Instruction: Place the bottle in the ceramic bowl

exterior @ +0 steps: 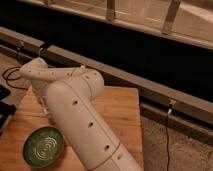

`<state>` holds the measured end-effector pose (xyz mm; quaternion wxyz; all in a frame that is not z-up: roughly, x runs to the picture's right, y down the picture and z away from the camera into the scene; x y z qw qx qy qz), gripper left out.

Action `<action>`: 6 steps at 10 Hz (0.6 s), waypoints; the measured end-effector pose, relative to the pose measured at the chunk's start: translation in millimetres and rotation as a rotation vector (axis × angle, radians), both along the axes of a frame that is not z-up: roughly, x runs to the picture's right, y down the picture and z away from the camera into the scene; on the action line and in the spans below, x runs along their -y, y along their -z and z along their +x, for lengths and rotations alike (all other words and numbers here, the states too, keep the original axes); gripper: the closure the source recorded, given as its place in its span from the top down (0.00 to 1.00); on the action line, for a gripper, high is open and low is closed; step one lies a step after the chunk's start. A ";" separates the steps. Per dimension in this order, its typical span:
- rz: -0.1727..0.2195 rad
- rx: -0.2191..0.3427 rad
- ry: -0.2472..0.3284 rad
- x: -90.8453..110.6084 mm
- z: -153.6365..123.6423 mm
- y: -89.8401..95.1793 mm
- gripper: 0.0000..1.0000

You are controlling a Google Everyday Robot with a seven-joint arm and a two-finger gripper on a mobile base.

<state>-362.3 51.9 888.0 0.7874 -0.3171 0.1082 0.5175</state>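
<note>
A pale wooden bench [121, 111] fills the lower left, and the robot's thick white arm [82, 125] rises across it from the bottom edge. It bends at a rounded elbow, runs left as a slimmer link, then turns down at a second joint near the bench's far left corner. The gripper [45, 109] sits at the end of that last short stretch, low over the left part of the bench and just behind the big arm link, which covers most of it. It is closed, but whether it has hold of anything, I cannot tell. The ceramic bowl [43, 146] stands upright on the bench near its front left corner, just beside the arm's lower link but apart from it. It is dark green, with pale rings showing inside and nothing visible in it. The bottle cannot be made out anywhere in this view. A dark object [4, 111] pokes in at the left edge beside the bench, and a black cable [11, 76] loops on the ground behind it. A grey ledge [125, 80] runs diagonally behind the bench, below a dark wall. On the right, a thin cord [167, 140] hangs down over the speckled floor [185, 150].
</note>
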 end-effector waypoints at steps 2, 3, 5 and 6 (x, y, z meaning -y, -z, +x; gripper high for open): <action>0.052 0.055 -0.068 28.4 29.7 30.7 0.00; 0.069 0.086 -0.097 36.5 46.2 43.6 0.00; 0.099 0.229 -0.174 44.0 97.3 72.1 0.00; 0.106 0.298 -0.193 39.6 113.3 82.9 0.00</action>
